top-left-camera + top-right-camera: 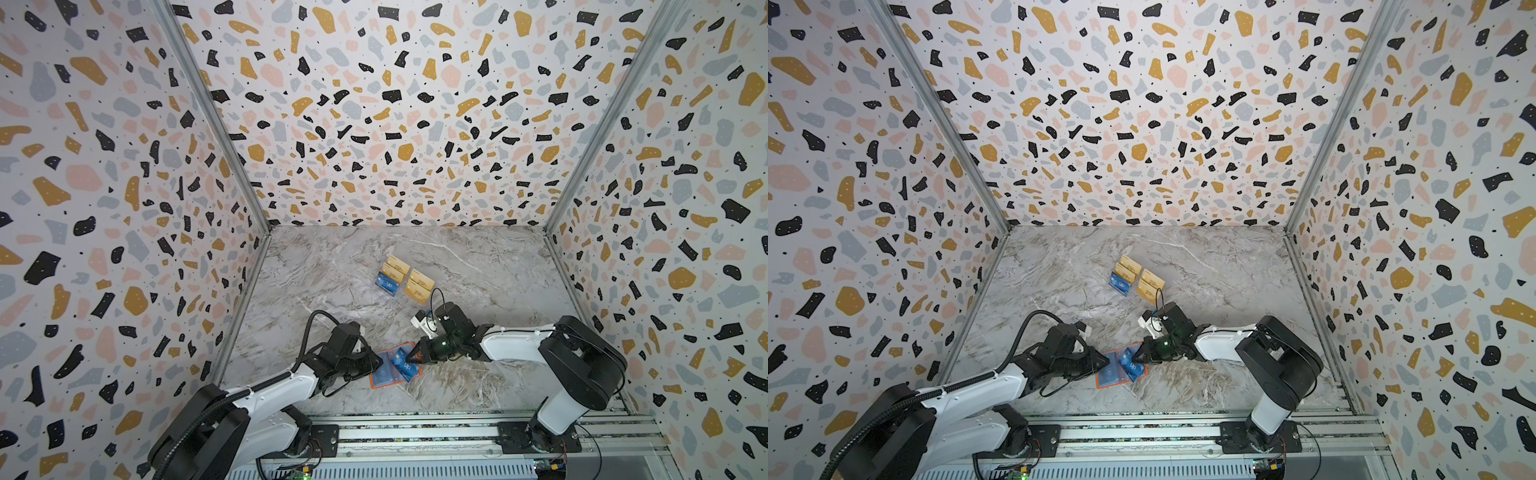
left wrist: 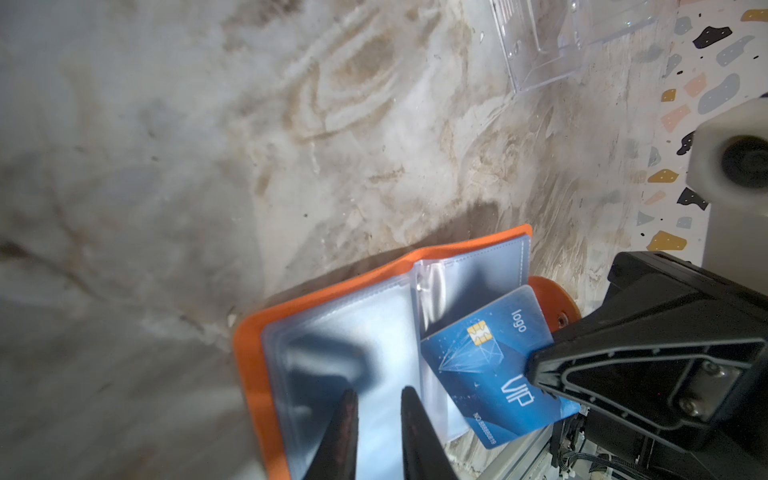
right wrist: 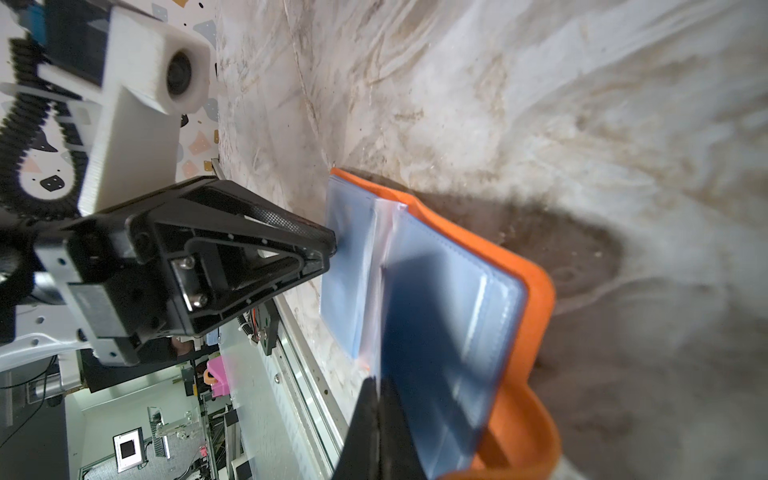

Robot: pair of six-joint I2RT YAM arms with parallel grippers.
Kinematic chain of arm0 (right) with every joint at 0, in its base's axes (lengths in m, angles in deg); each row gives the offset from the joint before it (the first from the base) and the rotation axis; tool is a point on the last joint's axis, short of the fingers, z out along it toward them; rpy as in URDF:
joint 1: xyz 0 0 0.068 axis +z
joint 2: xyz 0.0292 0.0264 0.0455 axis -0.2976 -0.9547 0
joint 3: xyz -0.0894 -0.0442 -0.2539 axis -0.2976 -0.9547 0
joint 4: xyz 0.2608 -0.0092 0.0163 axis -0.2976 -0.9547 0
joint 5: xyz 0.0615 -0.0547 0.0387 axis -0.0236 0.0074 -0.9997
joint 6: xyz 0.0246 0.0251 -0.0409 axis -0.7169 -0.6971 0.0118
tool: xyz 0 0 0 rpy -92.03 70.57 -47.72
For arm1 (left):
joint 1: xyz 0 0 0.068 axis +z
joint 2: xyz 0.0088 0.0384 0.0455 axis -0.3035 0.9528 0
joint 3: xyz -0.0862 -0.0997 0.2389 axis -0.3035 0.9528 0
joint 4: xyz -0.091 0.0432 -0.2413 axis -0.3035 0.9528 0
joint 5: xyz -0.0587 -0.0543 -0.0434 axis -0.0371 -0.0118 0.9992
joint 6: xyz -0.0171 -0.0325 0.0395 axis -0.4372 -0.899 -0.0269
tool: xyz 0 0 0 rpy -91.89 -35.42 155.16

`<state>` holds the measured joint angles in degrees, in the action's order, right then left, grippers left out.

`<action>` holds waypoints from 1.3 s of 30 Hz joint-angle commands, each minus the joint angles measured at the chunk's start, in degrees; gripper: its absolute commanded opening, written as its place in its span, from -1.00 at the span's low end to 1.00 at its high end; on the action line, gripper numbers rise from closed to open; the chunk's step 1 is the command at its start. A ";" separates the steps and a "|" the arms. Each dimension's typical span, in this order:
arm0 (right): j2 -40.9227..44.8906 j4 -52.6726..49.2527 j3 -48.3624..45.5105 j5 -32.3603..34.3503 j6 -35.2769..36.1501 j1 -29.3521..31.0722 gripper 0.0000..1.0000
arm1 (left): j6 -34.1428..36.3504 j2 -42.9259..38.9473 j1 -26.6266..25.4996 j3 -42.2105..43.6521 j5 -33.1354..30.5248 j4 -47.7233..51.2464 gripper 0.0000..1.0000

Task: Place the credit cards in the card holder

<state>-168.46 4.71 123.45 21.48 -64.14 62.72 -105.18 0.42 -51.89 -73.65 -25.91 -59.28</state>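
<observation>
The orange card holder (image 1: 375,386) (image 1: 1099,385) lies open on the marble near the front edge, its clear sleeves facing up (image 2: 249,357) (image 3: 538,291). My right gripper (image 1: 415,356) (image 1: 1136,356) (image 3: 380,380) is shut on a blue VIP credit card (image 1: 404,365) (image 2: 486,365) (image 3: 436,324). The card is tilted over the right-hand sleeve page, its leading edge close to the fold. My left gripper (image 1: 379,362) (image 1: 1105,362) (image 2: 380,392) has its jaws a little apart. Its tips rest on the left sleeve page (image 3: 345,270), with nothing seen between them.
Behind, mid-table, a clear acrylic tiered rack (image 2: 552,45) holds several gold cards (image 1: 419,283) (image 1: 1151,282) and a blue one (image 1: 386,284) (image 1: 1119,284). Patterned walls close off three sides. A metal rail (image 1: 415,432) runs along the front.
</observation>
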 commanded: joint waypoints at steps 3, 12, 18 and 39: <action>2.64 0.24 -0.65 0.46 0.21 0.30 -1.00 | 0.37 -0.61 -0.17 0.50 -0.21 0.73 -0.56; 1.46 5.13 -1.56 -1.47 -1.52 0.30 -1.00 | 0.70 -0.43 -0.23 0.40 -0.16 1.38 -0.55; -0.67 5.17 -1.04 -2.28 -1.27 0.30 -1.00 | 0.82 -0.53 -0.23 0.22 -0.10 1.74 -0.54; -0.73 -0.06 -0.24 1.56 0.15 0.30 -1.00 | 0.90 -0.46 -0.25 0.25 -0.13 1.58 -0.53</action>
<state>-170.49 8.30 121.96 20.97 -65.13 62.72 -105.01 0.37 -51.89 -73.65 -25.91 -58.78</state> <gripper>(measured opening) 0.047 0.235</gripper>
